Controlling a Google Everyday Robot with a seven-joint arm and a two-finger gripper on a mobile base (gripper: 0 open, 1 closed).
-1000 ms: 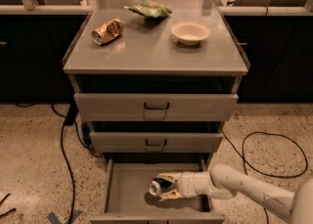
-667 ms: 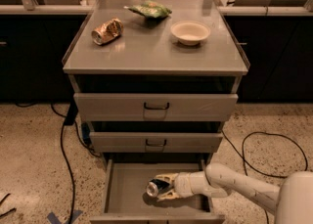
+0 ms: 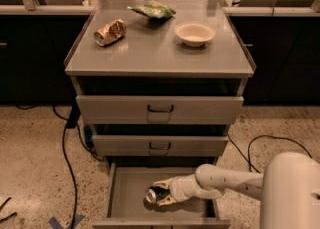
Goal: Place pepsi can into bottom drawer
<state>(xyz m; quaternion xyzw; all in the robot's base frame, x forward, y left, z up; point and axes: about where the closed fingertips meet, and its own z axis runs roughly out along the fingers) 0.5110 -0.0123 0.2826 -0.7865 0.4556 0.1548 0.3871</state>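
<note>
Claw reaches from the right into the open bottom drawer, clenched around the pepsi can. The can lies on its side low inside the drawer, silver end pointing left.

The grey cabinet has its bottom drawer pulled open. The gripper is inside that drawer, clasping the pepsi can, which lies sideways. On the cabinet's top sit a dented gold can, a bowl and a green bag.
</note>
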